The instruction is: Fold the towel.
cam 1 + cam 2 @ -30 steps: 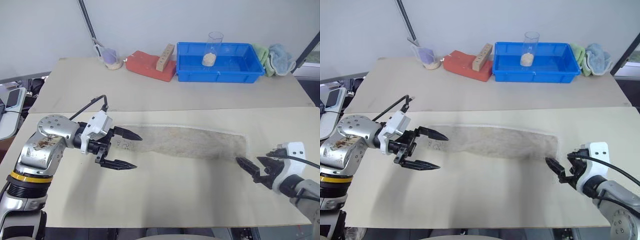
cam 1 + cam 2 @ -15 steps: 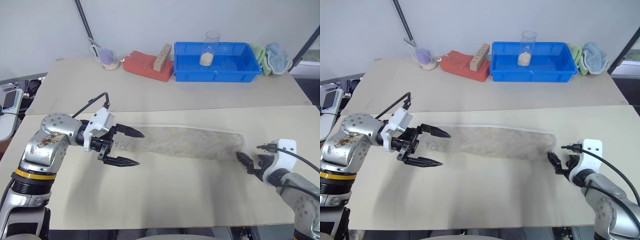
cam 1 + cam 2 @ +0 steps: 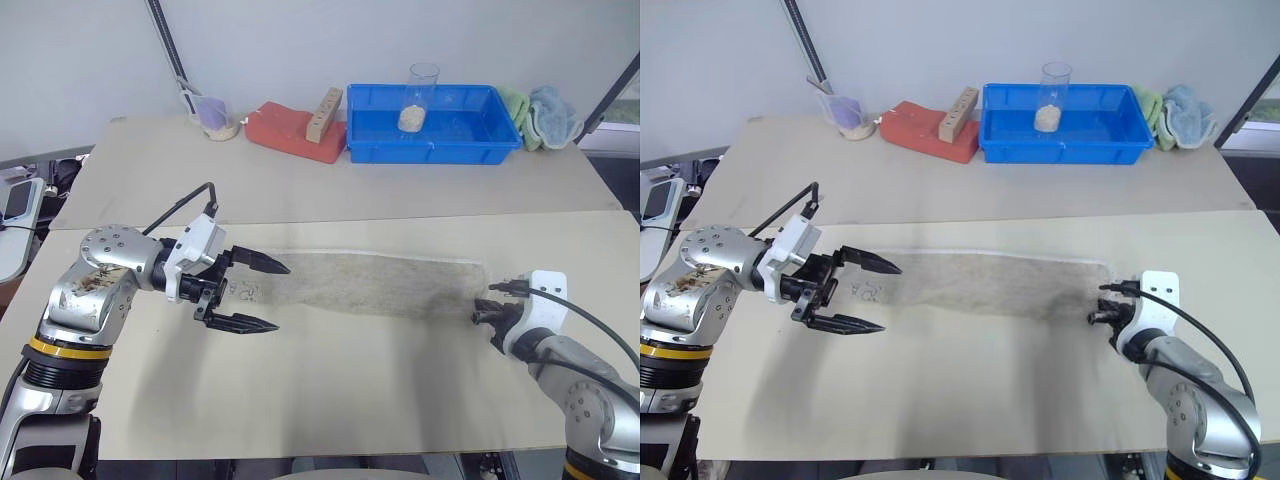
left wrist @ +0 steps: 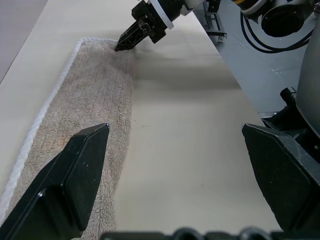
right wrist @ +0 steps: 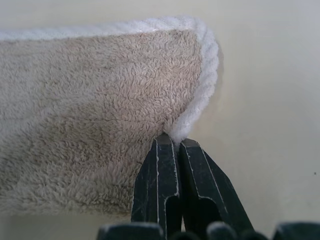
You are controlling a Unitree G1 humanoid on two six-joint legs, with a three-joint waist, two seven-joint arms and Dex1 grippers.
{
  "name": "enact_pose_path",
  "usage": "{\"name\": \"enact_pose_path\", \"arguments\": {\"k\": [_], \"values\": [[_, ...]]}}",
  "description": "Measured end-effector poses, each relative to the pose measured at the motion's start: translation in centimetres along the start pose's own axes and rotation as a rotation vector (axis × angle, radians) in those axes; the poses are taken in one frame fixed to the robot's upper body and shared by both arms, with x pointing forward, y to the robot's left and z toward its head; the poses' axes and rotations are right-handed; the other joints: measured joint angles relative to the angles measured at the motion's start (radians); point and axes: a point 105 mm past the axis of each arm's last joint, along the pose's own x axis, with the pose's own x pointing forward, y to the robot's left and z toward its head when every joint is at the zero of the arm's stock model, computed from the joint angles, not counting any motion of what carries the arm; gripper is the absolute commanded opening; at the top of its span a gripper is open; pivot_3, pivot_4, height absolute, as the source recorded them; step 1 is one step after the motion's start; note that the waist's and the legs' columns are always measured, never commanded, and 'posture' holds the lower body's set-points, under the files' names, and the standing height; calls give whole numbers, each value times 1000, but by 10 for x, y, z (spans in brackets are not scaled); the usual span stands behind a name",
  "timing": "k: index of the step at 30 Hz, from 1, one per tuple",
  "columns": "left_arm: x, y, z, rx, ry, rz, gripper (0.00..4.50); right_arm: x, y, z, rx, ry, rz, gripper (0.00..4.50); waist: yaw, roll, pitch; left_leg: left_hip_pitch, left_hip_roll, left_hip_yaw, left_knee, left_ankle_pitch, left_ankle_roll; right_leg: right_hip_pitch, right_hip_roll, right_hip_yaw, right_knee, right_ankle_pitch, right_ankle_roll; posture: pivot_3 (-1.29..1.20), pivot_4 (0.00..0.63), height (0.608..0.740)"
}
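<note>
The left gripper (image 3: 262, 295) hovers with fingers spread wide over the left end of the towel (image 3: 380, 283), which lies folded in a long strip across the table (image 3: 330, 390), while the right gripper (image 5: 174, 141), fingers pressed together, seems to pinch its right hem.

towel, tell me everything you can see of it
The towel is beige terry cloth with a thick cream-white hem. It lies flat on the table as a long folded strip. The right end effector is shut at the hem of its right end. The left end effector hangs open at its left end.
</note>
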Motion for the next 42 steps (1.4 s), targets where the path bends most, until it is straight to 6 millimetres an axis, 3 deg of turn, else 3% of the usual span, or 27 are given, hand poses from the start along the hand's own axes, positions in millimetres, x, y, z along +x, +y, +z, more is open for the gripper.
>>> {"name": "enact_pose_path", "arguments": {"k": [7,11,15,19,23,26,35,42], "values": [[0,2,0,-3,0,14,4500,-3,-14,8,7,27,-8,37,3,0,0,0,-1,0,0,0,0,0,-1,0,0,0,0,0,150,740],[-1,4,-1,-29,-2,41,4500,-15,-37,31,-46,-2,-20,37,5,0,0,-1,-1,1,0,0,0,0,-1,0,-1,0,0,0,150,740],[-3,8,-1,-43,-6,64,4500,-25,-34,57,-106,-38,69,37,-1,0,0,-1,0,1,0,0,0,0,0,0,-1,0,0,0,150,740],[-6,11,-1,-50,-4,84,4500,-28,-12,67,-138,-17,211,37,-2,0,0,-1,0,1,0,0,1,0,0,1,-1,0,0,0,150,740],[-8,12,-1,-48,3,96,4500,-29,39,78,-232,-23,408,37,0,0,0,-1,0,1,0,0,1,0,0,0,-2,0,0,0,150,740],[-9,13,-1,-47,6,103,4500,-21,68,72,-245,6,485,37,4,-1,1,-2,0,0,0,0,0,0,-1,0,-2,0,0,0,150,740],[-14,11,0,-46,13,123,4500,3,110,35,-244,130,550,37,1,-1,1,-2,0,-1,0,0,0,-1,-1,-1,-1,0,0,0,150,740],[-16,8,-2,-48,28,136,4500,13,146,40,-251,99,600,37,-3,-1,1,-2,0,-3,-1,0,0,-3,0,-1,0,0,0,0,150,740]]}}
